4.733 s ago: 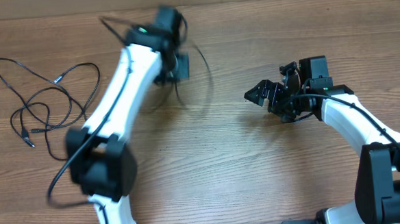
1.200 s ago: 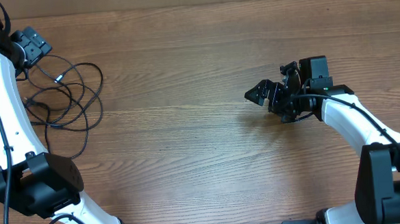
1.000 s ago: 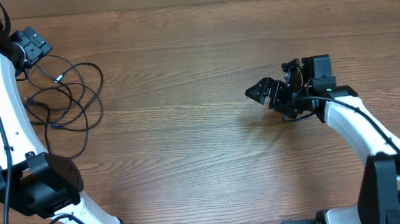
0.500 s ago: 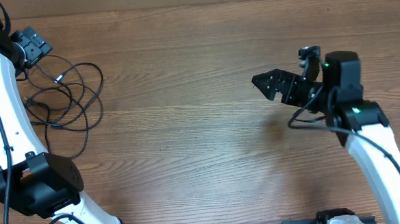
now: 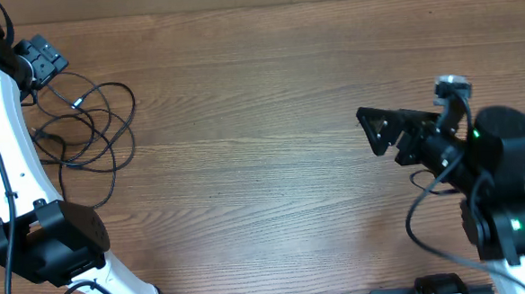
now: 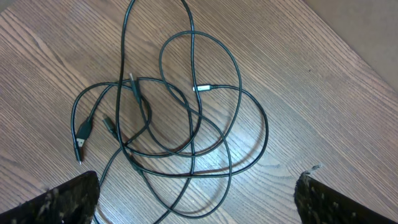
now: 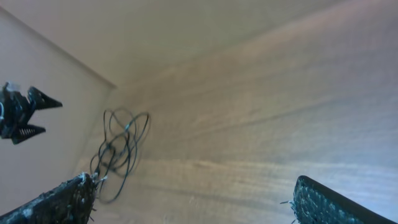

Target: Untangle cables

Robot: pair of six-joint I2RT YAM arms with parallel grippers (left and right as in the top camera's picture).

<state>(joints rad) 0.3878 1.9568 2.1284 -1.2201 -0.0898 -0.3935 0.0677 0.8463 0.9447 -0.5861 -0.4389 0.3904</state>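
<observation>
Several thin black cables (image 6: pixel 180 118) lie tangled in overlapping loops at the left end of the bench (image 5: pixel 246 184), below the left arm (image 5: pixel 1 134), whose jaws are spread wide and empty. The right arm (image 5: pixel 501 148) stands well apart, its jaws likewise spread and empty.

**Table** (image 5: pixel 245 166): wood-grain top with fine straight grain, matt with a faint sheen.
**Cables** (image 6: pixel 192 134): thin black sheath, smooth and slightly glossy, plastic or rubber.
**Plug tip** (image 6: pixel 205 88): bright silvery metal.
**Left fingers** (image 6: pixel 62 199) and **right fingers** (image 7: pixel 323 202): black, coarse and grainy, matt.
**Left arm** (image 5: pixel 11 151): smooth white plastic shell, lightly glossy, with matt black joint housings.
**Wall** (image 7: pixel 37 62): plain beige, matt; possibly board, though the blurred right wrist view leaves this unsure.
</observation>
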